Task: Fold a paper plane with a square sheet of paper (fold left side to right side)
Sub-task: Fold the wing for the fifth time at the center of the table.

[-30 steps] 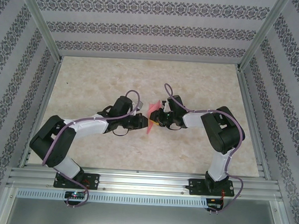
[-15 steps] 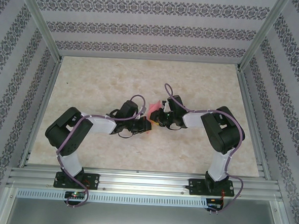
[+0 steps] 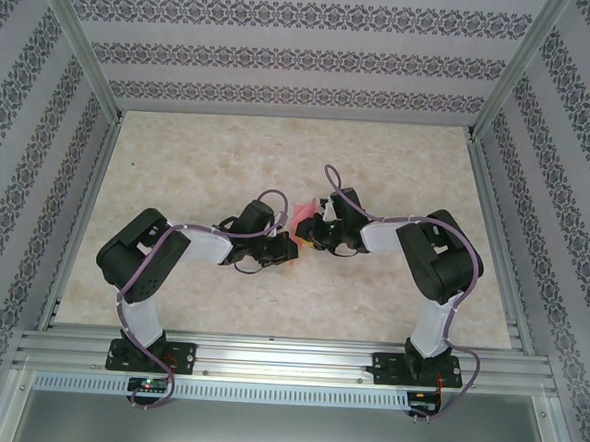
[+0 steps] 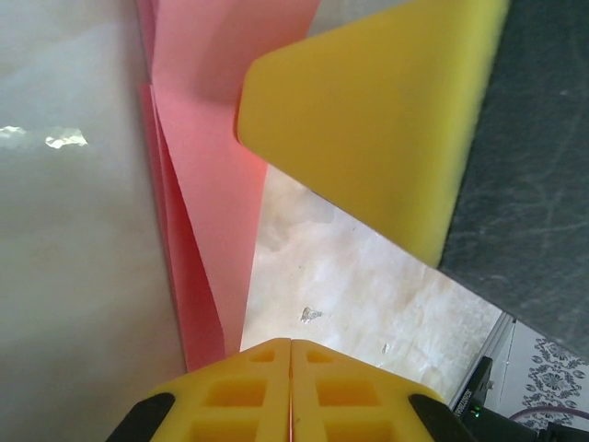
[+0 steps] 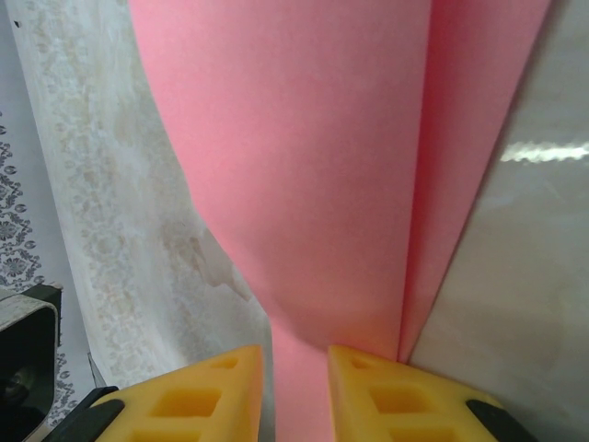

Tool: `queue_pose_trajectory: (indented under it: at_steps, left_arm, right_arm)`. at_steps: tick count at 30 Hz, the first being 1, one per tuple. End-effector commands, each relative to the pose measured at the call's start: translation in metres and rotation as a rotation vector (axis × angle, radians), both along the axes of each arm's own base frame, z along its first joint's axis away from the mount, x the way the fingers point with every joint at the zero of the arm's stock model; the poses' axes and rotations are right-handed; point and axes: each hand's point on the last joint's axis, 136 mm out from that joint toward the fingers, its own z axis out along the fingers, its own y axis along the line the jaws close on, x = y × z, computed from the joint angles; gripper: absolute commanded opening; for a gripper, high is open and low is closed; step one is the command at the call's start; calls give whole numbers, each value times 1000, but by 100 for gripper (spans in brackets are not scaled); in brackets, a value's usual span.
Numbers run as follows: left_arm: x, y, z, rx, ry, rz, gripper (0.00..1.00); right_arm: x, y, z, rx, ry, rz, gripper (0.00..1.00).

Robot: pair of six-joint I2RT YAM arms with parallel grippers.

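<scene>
The right fingers point(image 5: 216, 396) are standing part open at the folded salmon-pink paper point(image 5: 304, 166), which is fanning out beyond them, near the middle of the worktop point(image 3: 399, 157). The left fingers point(image 4: 239, 396) are pressing together, empty, with the paper lying just beside their left tip. Compared with a second ago, the left arm is sitting with its elbow drawn in, and less paper is showing from above.

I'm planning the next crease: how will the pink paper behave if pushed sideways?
Probably floppy: the paper curves away from the right gripper instead of lying flat. Likely very light, since it is only folded paper. The fold visible in the left wrist view may stiffen it a little lengthwise.
</scene>
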Motion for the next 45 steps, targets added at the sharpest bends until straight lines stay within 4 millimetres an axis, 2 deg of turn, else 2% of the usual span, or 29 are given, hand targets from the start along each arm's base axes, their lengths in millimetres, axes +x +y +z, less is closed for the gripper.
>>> queue_pose_trajectory:
  at_steps: [1, 14, 26, 29, 33, 36, 41, 45]
  left_arm:
    - [0, -2, -5, -4, -3, 7, 9]
    - [-6, 3, -20, 30, 45, 14, 9]
    - [-22, 14, -44, 112, 165, 13, 5]
    - [-25, 18, -50, 133, 191, 17, 3]
    - [-27, 19, -54, 142, 207, 21, 2]
    - [-27, 19, -56, 146, 214, 21, 2]
    - [-27, 19, -57, 147, 214, 21, 1]
    - [-26, 20, -55, 148, 211, 22, 1]
  right_arm:
    - [-29, -28, -52, -158, 151, -29, 27]
    - [-28, -30, -51, -163, 145, -33, 27]
    - [-17, -27, -35, -137, 103, -38, 27]
    - [-11, -24, -23, -110, 74, -35, 26]
    - [2, -27, 6, -85, -3, -42, 26]
    - [5, -25, 22, -69, -39, -41, 24]
    - [-4, -7, 30, -29, -42, -18, 18]
    - [-7, 1, 28, -26, -33, -9, 16]
